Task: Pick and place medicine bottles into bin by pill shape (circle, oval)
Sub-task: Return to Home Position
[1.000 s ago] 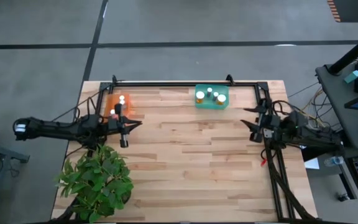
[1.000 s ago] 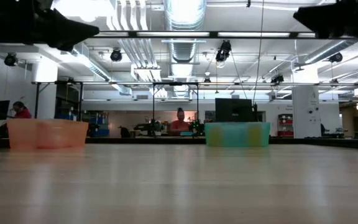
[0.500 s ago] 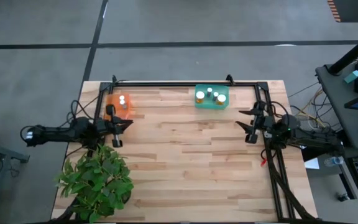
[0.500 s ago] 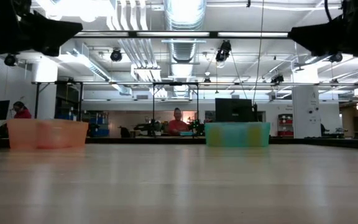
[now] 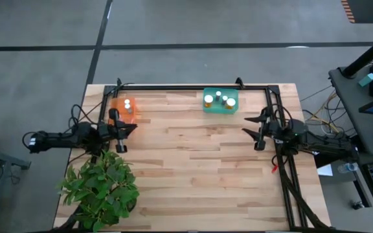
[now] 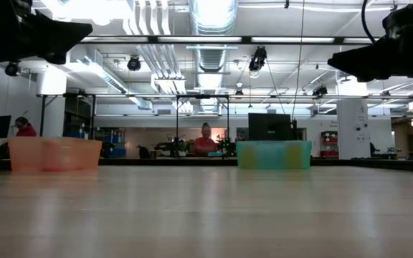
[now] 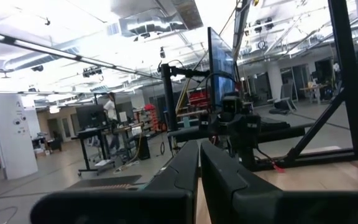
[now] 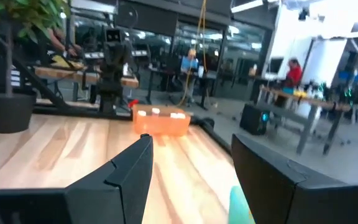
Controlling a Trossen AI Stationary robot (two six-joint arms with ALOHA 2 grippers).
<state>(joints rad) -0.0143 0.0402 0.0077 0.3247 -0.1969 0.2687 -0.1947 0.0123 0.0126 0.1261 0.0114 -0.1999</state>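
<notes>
No bottles lie loose on the tabletop (image 5: 193, 162); every one that shows is inside a bin. The orange bin (image 5: 123, 107) sits at the far edge on the left arm's side. The bottles (image 5: 127, 103) in it show from above as white caps, though I cannot tell how many there are. The green bin (image 5: 221, 101) stands along the same edge, well apart from the orange bin toward the right arm, with four capped bottles visible in it. The left gripper (image 5: 128, 128) hovers just beside the orange bin, on its near side, above the wood. Its fingers (image 7: 179, 180) are pressed together with nothing between them. The right gripper (image 5: 254, 133) hangs well apart from the orange bin, beyond the green bin as seen from it, with its fingers (image 8: 129, 171) partly open and empty. A potted plant (image 5: 101, 186) stands toward the front from the orange bin, near the left arm. With their caps facing up, the bottles seem to stand upright, long axis vertical. Any further fix in the orange bin would therefore be a reach from above. The left arm is plainly the nearer one for that, and it would have to unclench first. The sorting looks finished, so the step in hand is probably parking both arms. The thing to watch is the left gripper clearing the orange bin's rim without nudging it.
</notes>
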